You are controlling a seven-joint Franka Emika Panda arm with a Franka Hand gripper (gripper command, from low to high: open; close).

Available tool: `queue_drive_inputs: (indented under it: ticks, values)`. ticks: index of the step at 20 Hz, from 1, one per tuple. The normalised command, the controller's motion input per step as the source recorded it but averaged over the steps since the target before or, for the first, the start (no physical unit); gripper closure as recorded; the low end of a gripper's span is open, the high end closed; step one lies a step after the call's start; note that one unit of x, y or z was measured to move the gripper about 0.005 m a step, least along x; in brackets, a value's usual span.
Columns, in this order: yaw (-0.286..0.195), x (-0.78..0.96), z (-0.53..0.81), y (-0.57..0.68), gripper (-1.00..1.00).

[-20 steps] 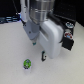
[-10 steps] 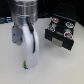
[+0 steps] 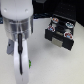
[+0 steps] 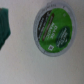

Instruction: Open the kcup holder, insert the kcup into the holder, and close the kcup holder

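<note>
Since half a second ago your arm has swung lower and nearer, now covering the kcup in the exterior view except a green sliver. Fingers: apart, one tip in sight at the left edge of the wrist view. The kcup lies on the white counter, foil lid up. The kcup holder sits open at far right, pods in rows.

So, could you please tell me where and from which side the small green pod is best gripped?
Probably from straight above, closing on opposite sides of its round rim. The small round green foil-lidded pod lies lid-up on the white table, so only its circular wall offers graspable sides. One of the tool's fingers is visible at the left edge of the wrist view.
</note>
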Motion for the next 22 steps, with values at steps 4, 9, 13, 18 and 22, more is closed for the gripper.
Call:
queue_drive_inputs:
  ticks: [4,9,13,18,22]
  values:
    - [-0.060,0.18,-0.05,0.02,-1.00]
    - [-0.037,0.13,-0.02,0.07,-1.00]
    - [-0.065,0.21,0.00,0.07,-1.00]
    - [-0.072,0.21,0.00,0.01,-1.00]
    - [-0.058,0.17,-0.03,0.01,-1.00]
